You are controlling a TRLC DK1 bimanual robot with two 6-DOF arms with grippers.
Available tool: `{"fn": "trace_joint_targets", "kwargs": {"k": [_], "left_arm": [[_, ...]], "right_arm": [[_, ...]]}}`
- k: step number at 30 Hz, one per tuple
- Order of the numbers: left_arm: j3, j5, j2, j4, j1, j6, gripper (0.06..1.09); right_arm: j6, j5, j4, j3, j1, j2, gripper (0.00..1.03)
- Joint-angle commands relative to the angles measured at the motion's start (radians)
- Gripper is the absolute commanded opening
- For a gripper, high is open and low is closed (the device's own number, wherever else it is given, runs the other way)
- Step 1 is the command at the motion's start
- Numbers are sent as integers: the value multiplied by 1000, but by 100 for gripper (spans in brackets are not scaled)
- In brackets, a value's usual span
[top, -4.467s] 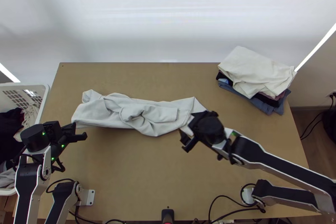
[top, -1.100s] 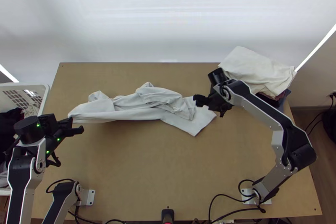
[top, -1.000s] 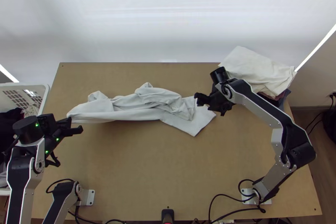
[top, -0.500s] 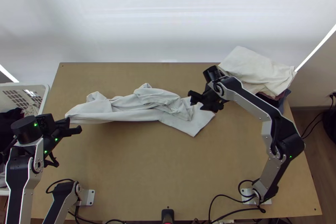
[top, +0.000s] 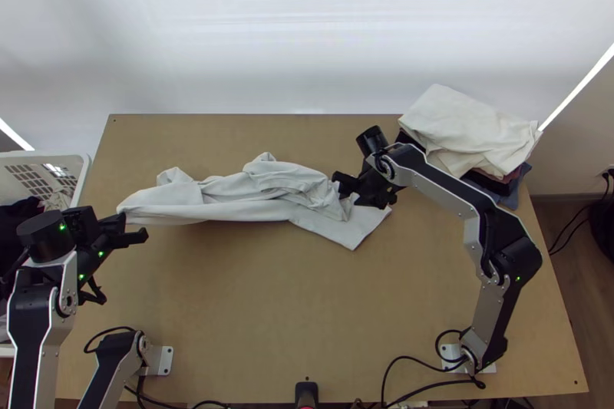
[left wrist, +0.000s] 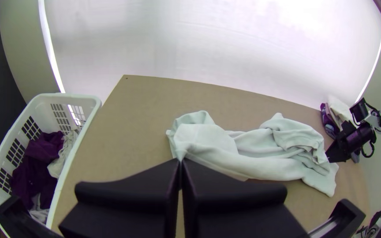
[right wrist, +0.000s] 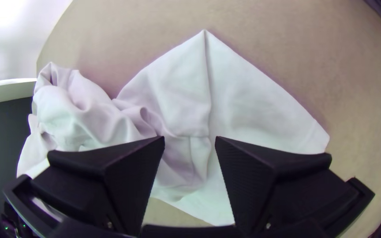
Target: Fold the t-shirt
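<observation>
While my left gripper pinches the pale T-shirt, my right gripper gapes at its other end

My left fingers are closed on a gathered edge; from them the cloth runs, bunched, toward my right gripper. Flatter cloth lies under those parted fingers. A clothes stack sits near my right gripper, a white basket near my left.

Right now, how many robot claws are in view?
2. The left claw is shut on the end of the shirt nearer the basket; the right claw is open over the other end.
</observation>
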Motion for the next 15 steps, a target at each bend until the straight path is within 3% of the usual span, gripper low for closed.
{"fn": "trace_joint_targets", "kwargs": {"k": [1,3,5,6,15], "left_arm": [[39,-13,13,-1,9,7,9],[42,-13,16,-1,9,7,9],[43,-13,17,-1,9,7,9],[42,-13,19,-1,9,7,9],[108,-11,36,-14,9,-1,9]], "right_arm": [[23,-3,25,23,2,40,40],[23,-3,33,25,-4,48,28],[23,-3,62,18,-16,51,6],[23,-3,71,17,-23,52,3],[16,0,132,2,-59,-129,3]]}}
